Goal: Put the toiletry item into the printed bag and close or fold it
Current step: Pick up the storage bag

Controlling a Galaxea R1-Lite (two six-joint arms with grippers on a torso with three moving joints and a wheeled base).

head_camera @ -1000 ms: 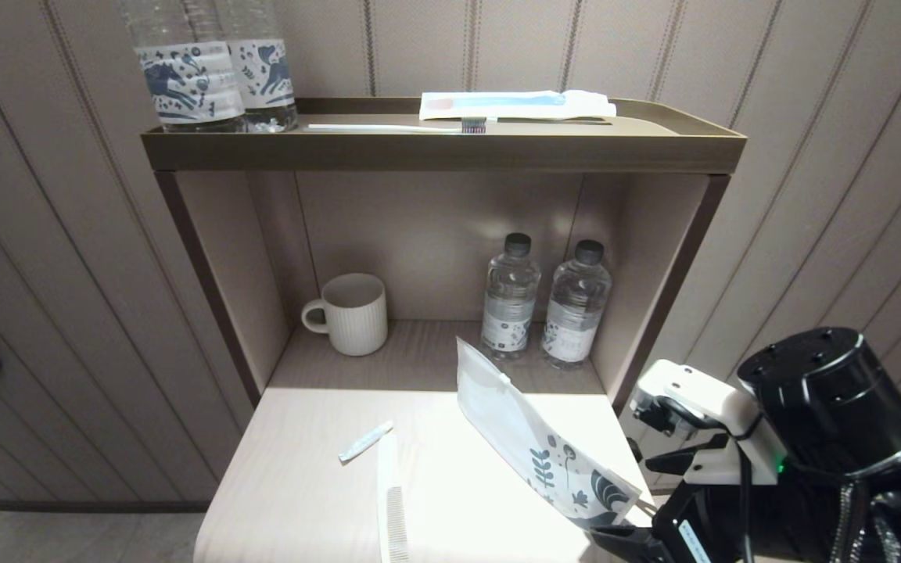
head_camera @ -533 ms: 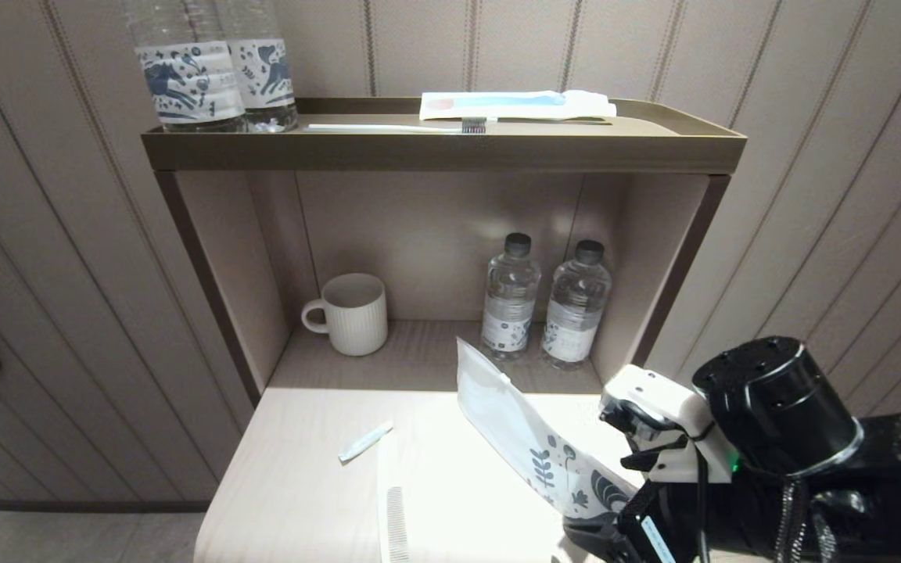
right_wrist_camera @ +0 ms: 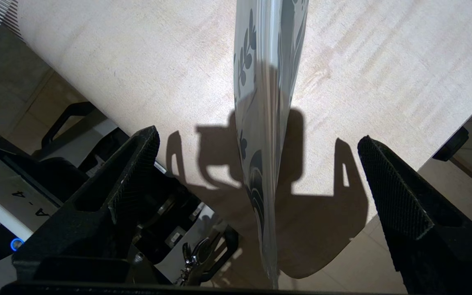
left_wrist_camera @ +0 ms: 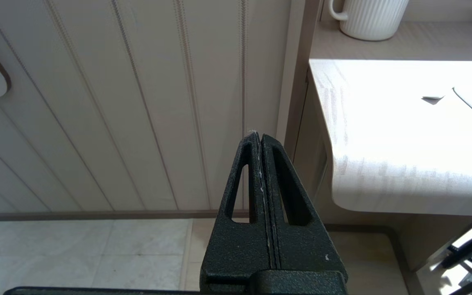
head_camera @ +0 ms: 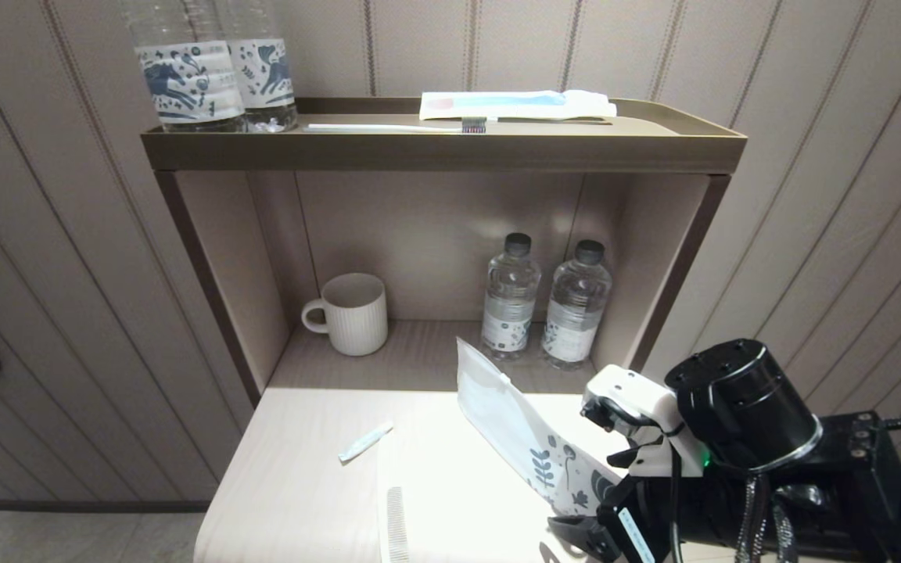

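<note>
Printed bag [head_camera: 533, 442] lower centre of head view, standing on edge, tilted, printed end between spread fingers of right gripper [right_wrist_camera: 256, 184], untouched. Likely light, floppy, slippery; pinch printed end. Left gripper [left_wrist_camera: 259, 141] pressed together, parked beside table [left_wrist_camera: 383, 143].

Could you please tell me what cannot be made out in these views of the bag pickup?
- Printed bag: head view, right arm covers its lower end.
- Right gripper: head view cuts it off; wrist view shows it open, astride the bag.
- Left gripper: outside head view.
- Comb: cut off.
</note>
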